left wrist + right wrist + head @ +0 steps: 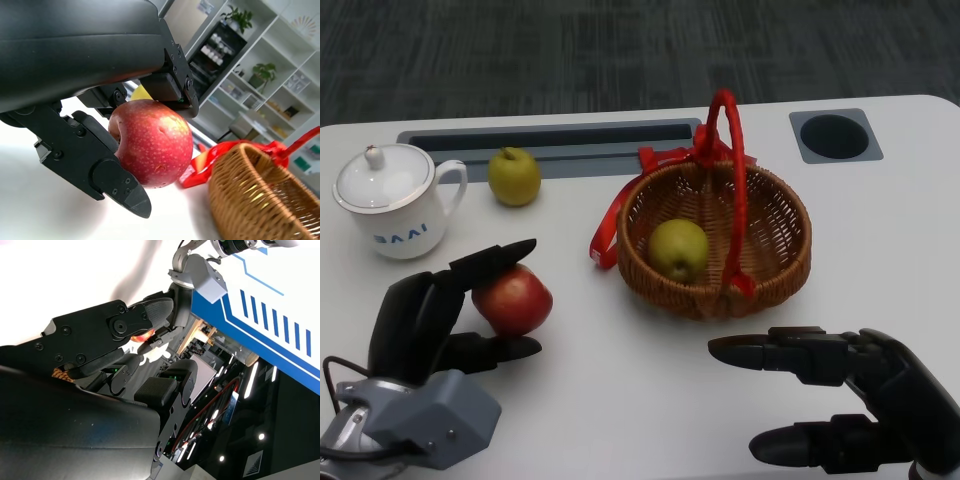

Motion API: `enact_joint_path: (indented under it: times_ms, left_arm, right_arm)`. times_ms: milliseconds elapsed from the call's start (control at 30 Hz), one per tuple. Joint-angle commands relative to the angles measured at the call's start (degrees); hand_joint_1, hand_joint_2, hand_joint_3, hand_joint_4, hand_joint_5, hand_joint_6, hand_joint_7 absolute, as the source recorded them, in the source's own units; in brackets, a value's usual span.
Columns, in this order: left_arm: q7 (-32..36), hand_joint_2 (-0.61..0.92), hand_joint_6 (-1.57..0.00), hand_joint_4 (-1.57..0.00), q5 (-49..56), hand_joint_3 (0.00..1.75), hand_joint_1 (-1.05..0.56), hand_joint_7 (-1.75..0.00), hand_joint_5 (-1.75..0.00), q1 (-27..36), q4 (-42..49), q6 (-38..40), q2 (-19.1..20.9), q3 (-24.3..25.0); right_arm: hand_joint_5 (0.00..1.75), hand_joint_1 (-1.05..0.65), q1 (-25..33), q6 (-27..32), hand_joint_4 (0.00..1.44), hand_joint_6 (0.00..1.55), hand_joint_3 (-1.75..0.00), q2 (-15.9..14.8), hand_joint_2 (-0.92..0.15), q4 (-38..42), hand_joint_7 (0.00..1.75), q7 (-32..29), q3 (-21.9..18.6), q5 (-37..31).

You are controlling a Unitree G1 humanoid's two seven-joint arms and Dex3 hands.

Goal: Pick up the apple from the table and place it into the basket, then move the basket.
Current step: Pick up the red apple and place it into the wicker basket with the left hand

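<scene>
One red apple, stem end seemingly sideways, left hand gripping

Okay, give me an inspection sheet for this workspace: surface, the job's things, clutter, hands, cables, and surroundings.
Surface: white table, with a grey slot along the far edge and a round grommet hole at the far right.
Job's things: red apple held by the left hand, short of the basket; wicker basket with a red handle and ribbon, upright, a green apple already inside.
Clutter: second green apple on the table; lidded white mug beside it.
Hands: left hand grips the red apple; right hand holds nothing, fingers apart, near the basket.
Cables: a thin black cable at the left wrist.
Surroundings: dark carpet beyond the table; shelving with plants in the left wrist view.
</scene>
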Motion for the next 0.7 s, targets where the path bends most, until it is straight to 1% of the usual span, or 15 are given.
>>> enact_joint_path:
  times_ms: [33,167,267,367,600,700]
  left_arm:
    - [0.94,0.80,-1.13,-1.26,-2.14,0.00,-0.13,-0.01,-0.04,0.24,-2.32,-4.18,0.14,1.75]
    - [2.68,0.79,-1.14,-1.31,-1.50,0.00,-0.18,-0.01,-0.06,-0.06,-6.01,-7.03,0.28,2.57]
    - [2.38,0.80,-1.13,-1.28,-1.68,0.01,-0.18,0.00,-0.04,-1.06,-9.29,-8.26,0.25,3.37]
    - [1.40,0.79,-1.14,-1.29,-1.56,0.00,-0.19,-0.01,-0.05,-2.72,-11.84,-8.14,-0.12,3.83]
    - [-2.28,0.78,-1.16,-1.28,-2.19,0.00,-0.18,-0.01,-0.03,-7.58,-14.00,-5.98,-3.54,3.46]
    - [-3.38,0.75,-1.18,-1.30,-1.96,0.00,-0.15,-0.02,-0.03,-9.70,-13.73,-4.42,-5.73,2.94]
  right_arm:
    - [0.00,-0.51,-0.11,0.02,0.81,0.75,-0.01,-0.51,-0.89,0.19,0.00,0.10,-0.13,0.80]
    - [0.00,-0.51,-0.11,0.09,0.81,0.75,0.00,-0.61,-0.90,0.29,0.00,0.30,-0.09,0.98]
    - [0.00,-0.51,-0.36,-0.16,0.81,0.75,0.00,-0.42,-0.90,0.58,0.00,0.31,-0.08,0.98]
    - [0.00,-0.51,-0.57,-0.18,0.82,0.75,0.00,-0.18,-0.90,0.75,0.00,0.09,-0.14,0.60]
    - [0.00,-0.52,-0.65,-0.11,0.83,0.75,0.00,0.26,-0.90,0.61,0.00,-0.38,-0.25,-0.26]
    - [0.00,-0.52,-0.60,-0.14,0.83,0.75,0.00,0.30,-0.91,0.57,0.00,-0.30,-0.30,-0.08]
